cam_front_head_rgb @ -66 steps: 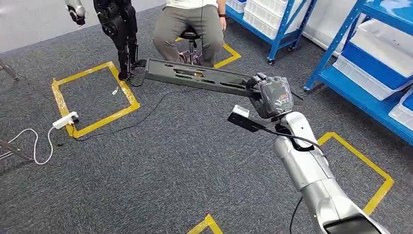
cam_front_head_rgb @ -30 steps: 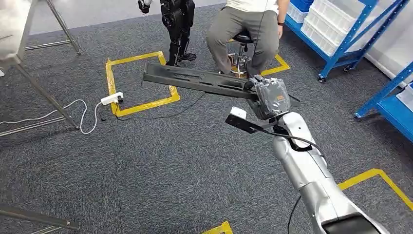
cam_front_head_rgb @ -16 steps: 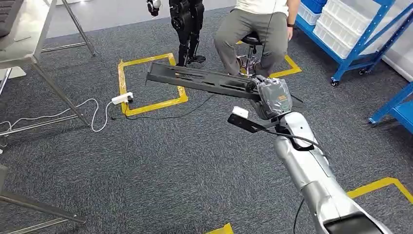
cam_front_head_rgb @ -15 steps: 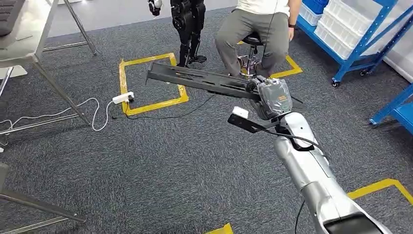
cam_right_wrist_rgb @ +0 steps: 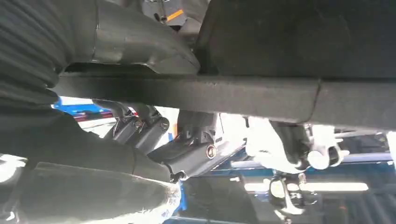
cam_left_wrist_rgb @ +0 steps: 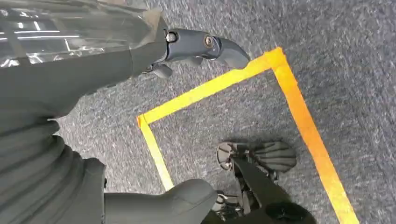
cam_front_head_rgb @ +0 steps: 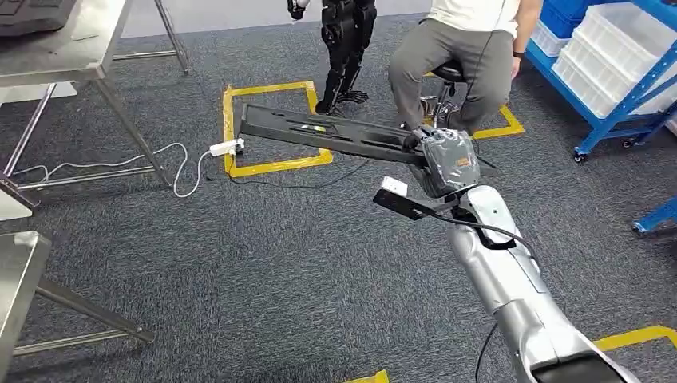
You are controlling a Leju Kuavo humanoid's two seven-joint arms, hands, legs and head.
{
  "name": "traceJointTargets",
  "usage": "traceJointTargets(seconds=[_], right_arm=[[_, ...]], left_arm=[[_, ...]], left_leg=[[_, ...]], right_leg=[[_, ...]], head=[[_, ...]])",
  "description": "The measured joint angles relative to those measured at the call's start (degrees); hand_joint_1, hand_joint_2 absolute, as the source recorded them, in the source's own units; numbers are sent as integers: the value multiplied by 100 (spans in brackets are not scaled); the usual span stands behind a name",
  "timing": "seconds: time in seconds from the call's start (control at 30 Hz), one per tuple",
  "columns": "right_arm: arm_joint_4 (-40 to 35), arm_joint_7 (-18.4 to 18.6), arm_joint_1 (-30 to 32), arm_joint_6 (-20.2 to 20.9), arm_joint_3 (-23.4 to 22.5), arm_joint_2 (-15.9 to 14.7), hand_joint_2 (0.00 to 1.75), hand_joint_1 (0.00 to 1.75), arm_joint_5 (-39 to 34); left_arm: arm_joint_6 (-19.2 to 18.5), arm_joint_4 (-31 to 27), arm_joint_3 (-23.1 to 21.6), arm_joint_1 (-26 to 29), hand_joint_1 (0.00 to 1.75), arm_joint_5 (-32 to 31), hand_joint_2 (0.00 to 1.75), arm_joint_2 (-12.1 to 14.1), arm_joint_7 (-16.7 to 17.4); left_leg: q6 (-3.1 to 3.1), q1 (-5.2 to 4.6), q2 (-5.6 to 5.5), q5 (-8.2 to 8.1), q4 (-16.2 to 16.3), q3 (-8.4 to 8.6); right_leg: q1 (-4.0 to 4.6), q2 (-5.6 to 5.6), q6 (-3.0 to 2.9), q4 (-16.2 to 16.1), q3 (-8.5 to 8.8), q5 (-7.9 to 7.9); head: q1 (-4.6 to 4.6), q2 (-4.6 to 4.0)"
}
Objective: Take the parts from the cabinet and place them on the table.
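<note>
A long flat black part (cam_front_head_rgb: 319, 132) with slots is carried level above the carpet, and my right hand (cam_front_head_rgb: 447, 159) grips its near end. Seen from the right wrist, the part (cam_right_wrist_rgb: 233, 95) crosses as a dark bar with my fingers (cam_right_wrist_rgb: 140, 133) curled under it. A steel table (cam_front_head_rgb: 72, 48) stands at the far left with a dark flat object (cam_front_head_rgb: 32, 12) on it. My left hand (cam_left_wrist_rgb: 56, 116) hangs over the carpet, fingers (cam_left_wrist_rgb: 205, 46) apart, holding nothing.
A person (cam_front_head_rgb: 463, 56) sits on a stool ahead, beside another robot's dark legs (cam_front_head_rgb: 343, 40). Blue shelving (cam_front_head_rgb: 615, 72) with white bins stands at the right. A power strip (cam_front_head_rgb: 227, 148) with white cable lies by a yellow tape square. A second steel table corner (cam_front_head_rgb: 16, 279) is near left.
The camera has swung left: person, shelving and tape square slid right in the picture, and the steel tables came further into view. The part stays in my right hand.
</note>
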Motion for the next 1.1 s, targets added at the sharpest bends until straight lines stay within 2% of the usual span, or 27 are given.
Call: traceJointTargets(seconds=[0.03, 0.07, 0.13, 0.17, 0.2, 0.23, 0.3, 0.33, 0.37, 0.4, 0.43, 0.5, 0.53, 0.57, 0.6, 0.63, 0.67, 0.7, 0.73, 0.83, 0.87, 0.9, 0.97, 1.0, 1.03, 1.07, 1.1], right_arm=[[0, 0, 32, 7, 0, -9, 175, 175, 2], [-2, 0, 40, 20, 0, -20, 175, 175, 13], [-15, 0, 33, 44, 0, -28, 175, 175, 15], [-28, 2, 17, 52, -2, -39, 175, 175, 15], [-31, 4, 3, 68, -2, -52, 175, 175, 15], [-39, 4, -9, 74, 4, -41, 175, 175, 15], [-39, 4, -4, 74, 13, -39, 175, 175, 18], [-39, 4, -11, 74, 13, -37, 175, 175, 17], [-52, 6, -18, 74, 13, -37, 175, 175, 17], [-57, 11, -21, 74, 13, -33, 175, 175, 15], [-59, 13, -22, 74, 13, -35, 175, 175, 15], [-59, 15, -7, 76, 15, -39, 175, 175, 15], [-59, 15, 10, 76, 15, -39, 175, 175, 15], [-59, 15, 19, 76, 17, -39, 175, 175, 15], [-59, 15, 20, 76, 18, -39, 175, 175, 15], [-63, 15, 16, 76, 18, -39, 175, 175, 15], [-72, 15, 14, 76, 15, -39, 175, 175, 15], [-83, 15, 9, 76, 15, -39, 175, 175, 15], [-90, 17, 3, 76, 9, -52, 175, 175, 17], [-105, 33, 7, 83, 18, -57, 175, 175, 37], [-125, 35, 11, 83, 13, -61, 175, 175, 39], [-129, 37, 8, 83, 9, -89, 175, 175, 42], [-131, 37, 18, 83, 9, -118, 175, 175, 42], [-129, 37, 46, 83, 11, -133, 175, 175, 42], [-129, 37, 86, 83, 13, -155, 175, 175, 42], [-129, 37, 120, 83, 15, -162, 175, 175, 42], [-129, 37, 131, 83, 15, -164, 175, 175, 44]], left_arm=[[0, 0, -2, 5, 0, 0, 175, -2, 0], [-2, 0, -11, 6, 0, -2, 175, -9, 2], [-2, -2, -24, 5, 0, -5, 175, -22, 2], [-2, 0, -29, 5, 0, -4, 175, -24, 2], [-2, 0, -31, 5, 0, -5, 175, -22, 2], [0, 0, -33, 5, 0, -4, 175, -22, 4], [0, 0, -42, 11, 0, -7, 175, -26, 9], [2, 0, -44, 16, 0, -7, 175, -26, 9], [4, 0, -46, 20, 0, -7, 175, -22, 9], [7, 0, -53, 22, 0, -9, 175, -22, 9], [7, 0, -64, 20, 0, -13, 175, -24, 7], [4, 0, -90, 20, 0, -24, 175, -28, 2], [4, 0, -99, 21, 0, -33, 175, -33, 2], [4, 0, -107, 22, 0, -33, 175, -35, 2], [4, 0, -112, 21, 0, -33, 175, -35, 0], [4, 0, -123, 21, 0, -33, 175, -33, 0], [4, 0, -127, 20, 0, -33, 175, -26, 0], [4, 0, -129, 13, 0, -33, 175, -28, -2], [2, 0, -131, 6, 0, -33, 175, -28, -2], [-2, 0, -140, 7, 0, -33, 175, -30, -4], [-4, -2, -142, 7, 0, -31, 175, -39, -4], [-4, 0, -144, 8, 0, -31, 175, -35, -4], [-2, 0, -147, -4, 0, -20, 175, -22, -2], [-2, 0, -153, -4, 0, -20, 175, -22, 0], [-4, 0, -160, 1, 0, -17, 175, -24, 2], [-4, 0, -166, 6, 0, -15, 175, -26, 2], [-4, 0, -168, 7, 0, -13, 175, -28, 2]], left_leg=[[1, 0, -49, 4, 0, 0], [-2, 2, -105, 7, 2, 1], [-24, 4, -185, 21, 3, 6], [-40, 5, -212, 30, 4, 3], [-70, -30, -232, 28, 22, -18], [-100, -35, -257, 33, 16, -31], [-157, -12, -295, 69, -11, -37], [-207, -5, -323, 79, -20, -50], [-214, 21, -227, 16, 58, -85], [-235, 2, -74, -145, 245, -172], [-259, 8, 2, -371, 613, -331], [-297, 21, 50, -766, 1526, -750], [-306, 22, 52, -825, 1766, -860], [-309, 23, 55, -745, 1727, -836], [-305, 24, 72, -547, 1403, -666], [-295, 24, 129, -300, 870, -374], [-285, 25, 206, -135, 436, -130], [-269, 16, 379, -132, 103, 41], [-219, -14, 328, -115, 59, 48], [-146, -56, 211, -99, 54, 21], [-77, -6, 181, -50, -4, 59], [-61, -8, 160, -42, -15, 62], [-2, -1, 102, -34, -15, 56], [-2, -2, 50, -34, -14, 50], [-2, -2, -2, -34, -14, 48], [-4, -1, -49, -33, -13, 48], [-7, 2, -101, -31, -10, 49]], right_leg=[[-1, 3, 38, 39, -23, 26], [-4, 7, 88, -267, 128, 171], [-51, 54, 160, -1183, 588, 518], [-76, 160, 178, -1619, 812, 641], [-61, 230, 149, -1765, 858, 656], [-31, 183, 94, -1778, 876, 694], [3, 143, 46, -1768, 864, 715], [-27, 99, -7, -1800, 880, 748], [-83, 63, -57, -1831, 895, 782], [-74, 47, -100, -1834, 893, 784], [-55, 18, -160, -1834, 894, 787], [-20, -55, -176, -1833, 889, 776], [-12, -90, -178, -1833, 888, 775], [-6, -129, -178, -1832, 890, 774], [-5, -164, -177, -1830, 892, 772], [-5, -196, -175, -1828, 896, 770], [-5, -222, -174, -1824, 900, 764], [31, -247, -155, -1817, 896, 752], [83, -266, -121, -1800, 874, 730], [80, -360, -88, -1818, 894, 734], [106, -337, -34, -1779, 841, 685], [51, -205, -20, -1647, 793, 609], [15, -39, -61, -848, 420, 245], [10, -14, -62, -338, 182, 72], [3, -3, -38, 10, 12, -8], [-5, -1, -5, 53, -24, 24], [-26, 0, 51, -192, 87, 160]], head=[[2, 0], [4, 0], [2, 0], [7, 0], [2, 0], [-15, 0], [-13, 0], [-11, 0], [-15, 0], [-28, 0], [-55, 0], [-50, 0], [-50, 0], [-46, 0], [-52, 0], [-48, 0], [-52, 0], [-50, 0], [-46, 0], [-20, 0], [-20, 0], [-7, 0], [-2, 0], [-4, 0], [-2, 0], [-2, 0], [2, 0]])
